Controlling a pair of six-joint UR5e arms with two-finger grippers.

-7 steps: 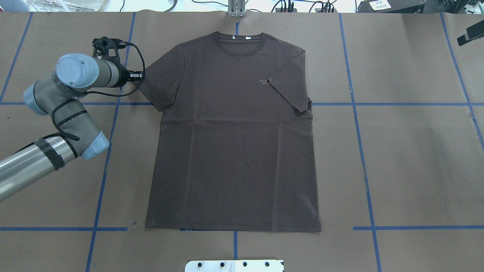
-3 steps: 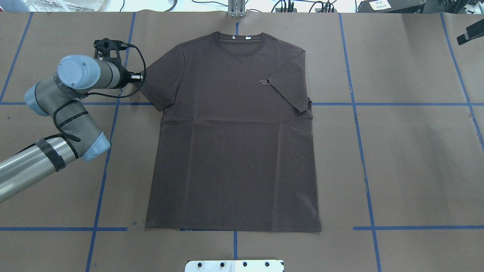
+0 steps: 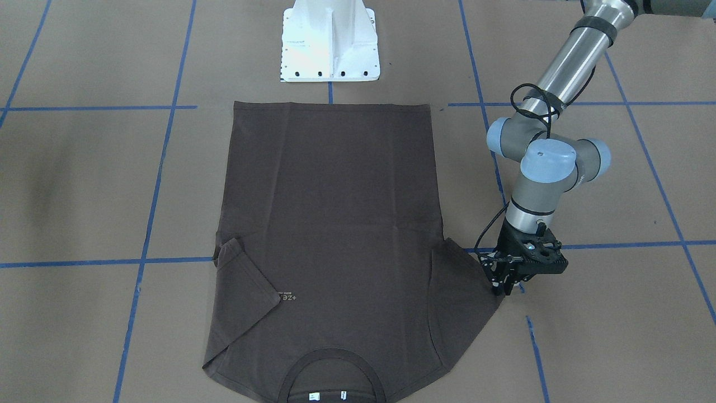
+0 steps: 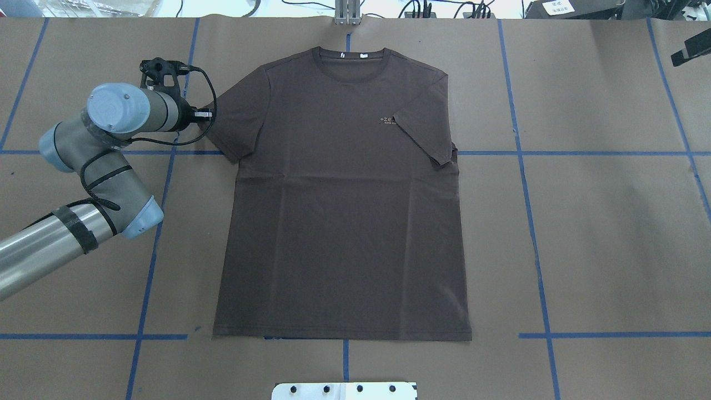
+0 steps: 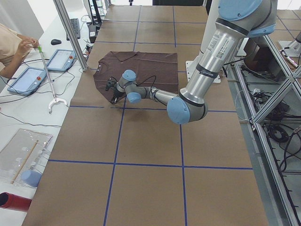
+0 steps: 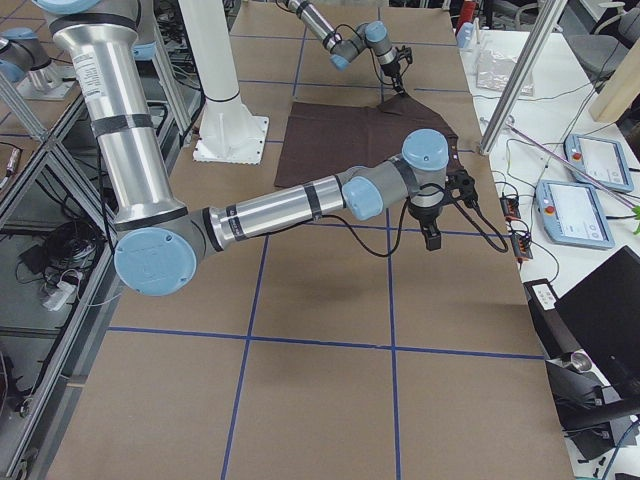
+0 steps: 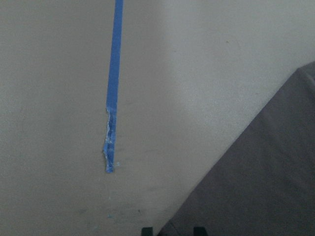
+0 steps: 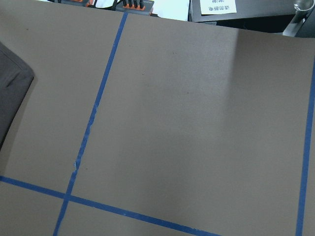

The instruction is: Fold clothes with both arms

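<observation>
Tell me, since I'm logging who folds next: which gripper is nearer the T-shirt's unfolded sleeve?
Left. The left gripper is right at the outer edge of the unfolded sleeve; the right gripper hangs over bare table beyond the T-shirt's other side.

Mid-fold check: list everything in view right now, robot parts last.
T-shirt: one, dark brown, flat mid-table, sleeve on the robot's right folded in.
Table: one, brown surface.
Tape lines: several, blue, grid on the table.
Pedestal: one, white, by the hem.
Tablets: two, blue-framed, side bench.
Person: one, at the tablets.
Left end effector: black, closing, at the other sleeve's edge.
Right end effector: black, over bare table, state unclear.
</observation>
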